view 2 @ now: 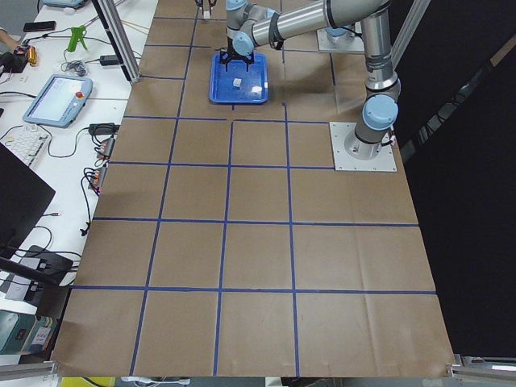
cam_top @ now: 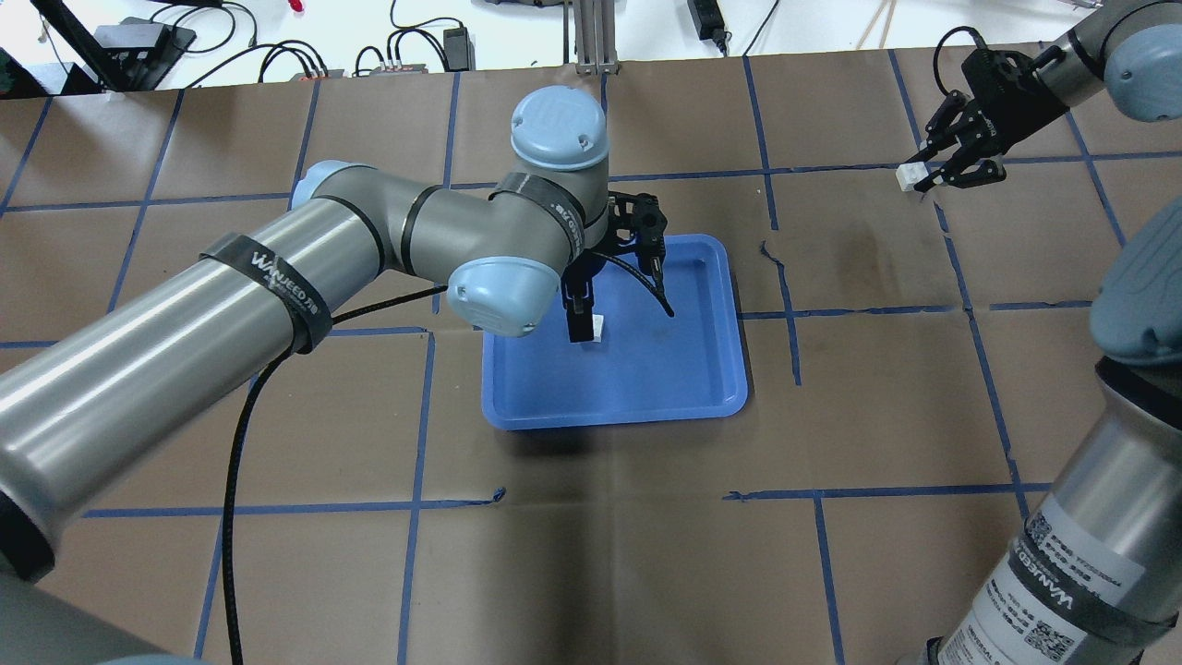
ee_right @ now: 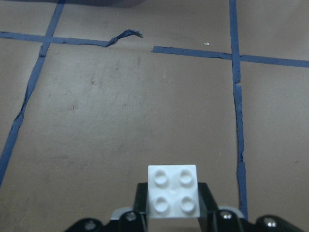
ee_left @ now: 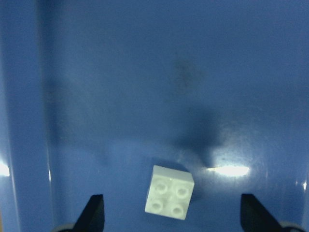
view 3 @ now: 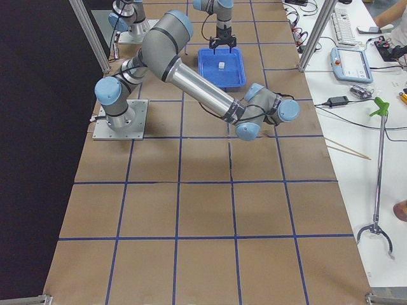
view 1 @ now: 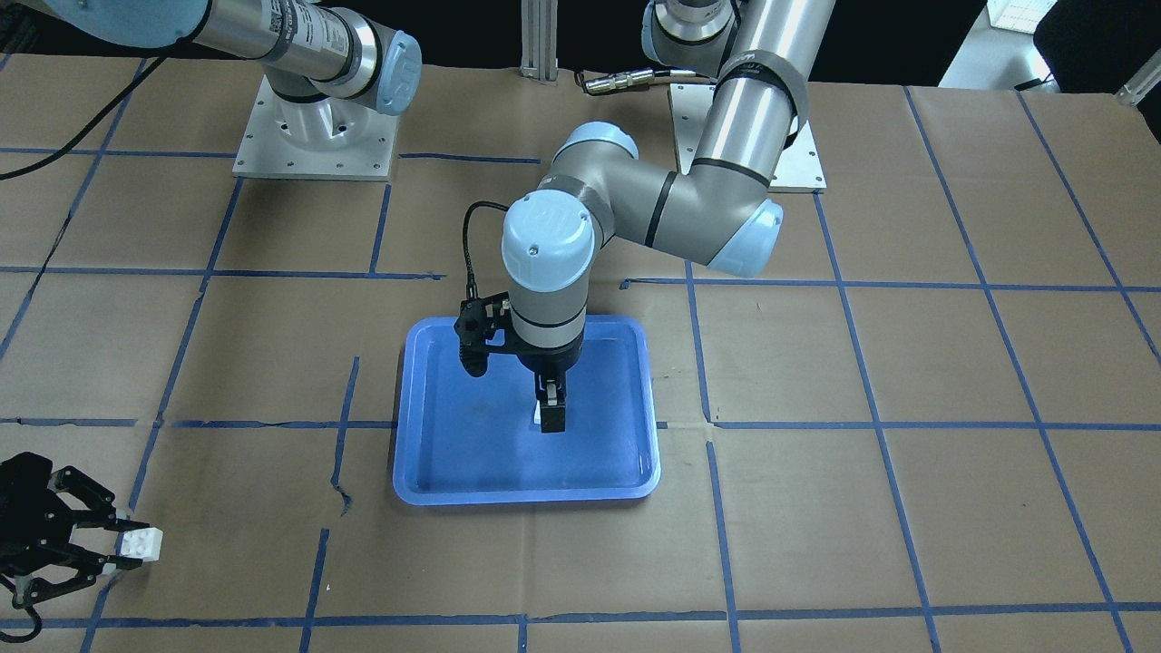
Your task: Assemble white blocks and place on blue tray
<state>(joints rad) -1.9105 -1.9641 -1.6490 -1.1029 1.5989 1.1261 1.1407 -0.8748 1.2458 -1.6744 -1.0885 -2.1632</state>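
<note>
One white block point(ee_left: 169, 192) lies loose on the floor of the blue tray point(cam_top: 702, 369), studs up, roughly mid-tray and turned a little askew to the tray's walls. The second block point(ee_right: 173, 190) is well apart from it, off at the robot's far right, held above the bare brown surface point(cam_top: 877, 416) with its studs toward the wrist camera. Both look like hard, smooth plastic and are probably very light, stiff enough not to give under a pinch, but slick and small enough to twist or pop out if caught off-centre. The best hold is likely on two opposite flat sides, below the studs, leaving the studded face and the hollow underside free for pressing together. The left hand point(view 3: 220, 46) hangs straight down over the tray block, wrist vertical and forearm reaching in from the robot's left; its fingertips point(ee_left: 95, 212) are spread wide to either side of the block and touch nothing. Because the block sits askew to the line between them, a small wrist turn would probably help before closing. The right hand point(cam_top: 926, 175) is stretched out low and tilted mostly downward, pinching the second block at its tips.
</note>
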